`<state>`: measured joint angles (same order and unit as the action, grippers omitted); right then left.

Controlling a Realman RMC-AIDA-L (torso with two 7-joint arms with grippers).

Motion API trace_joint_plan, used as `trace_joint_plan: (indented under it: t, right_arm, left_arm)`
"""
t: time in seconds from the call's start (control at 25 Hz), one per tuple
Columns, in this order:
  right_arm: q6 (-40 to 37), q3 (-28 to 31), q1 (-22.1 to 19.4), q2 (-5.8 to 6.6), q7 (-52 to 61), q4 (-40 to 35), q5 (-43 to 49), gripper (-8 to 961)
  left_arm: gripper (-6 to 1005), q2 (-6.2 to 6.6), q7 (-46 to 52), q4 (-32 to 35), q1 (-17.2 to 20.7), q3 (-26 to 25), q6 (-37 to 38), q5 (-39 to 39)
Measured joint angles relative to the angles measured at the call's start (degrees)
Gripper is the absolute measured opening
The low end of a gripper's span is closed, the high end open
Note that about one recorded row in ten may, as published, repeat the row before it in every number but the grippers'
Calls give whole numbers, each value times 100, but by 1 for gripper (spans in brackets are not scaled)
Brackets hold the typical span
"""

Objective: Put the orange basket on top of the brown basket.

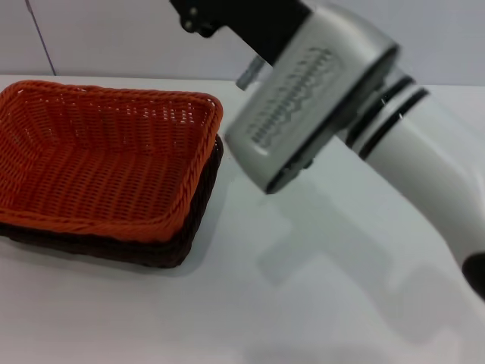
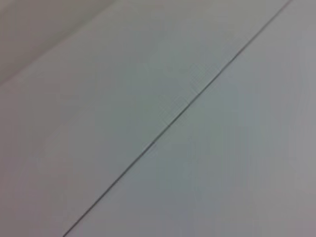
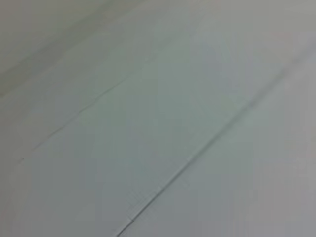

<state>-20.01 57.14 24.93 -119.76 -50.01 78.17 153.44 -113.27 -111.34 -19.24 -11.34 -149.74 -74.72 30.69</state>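
In the head view the orange basket (image 1: 98, 152) sits nested on top of the brown basket (image 1: 163, 254) at the left of the white table. Only the brown basket's front and right walls show under the orange rim. My right arm (image 1: 326, 106) rises high across the middle and right of the view, above the table and to the right of the baskets; its black wrist end runs out of the top edge and its gripper is out of view. My left arm and gripper do not show. Both wrist views show only a pale panelled surface with a thin seam.
The white table (image 1: 303, 303) stretches in front of and to the right of the baskets. A pale wall (image 1: 114, 38) stands behind the table's far edge. The right arm's shadow lies on the table near the middle.
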Motion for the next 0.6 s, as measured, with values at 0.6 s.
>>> trace_joint_plan:
  t: [0.6]
  right_arm:
    - [-2001,-877,-419,27,22,-879,-2218,366]
  left_arm:
    - [712,25,38,0,31,10,11,167]
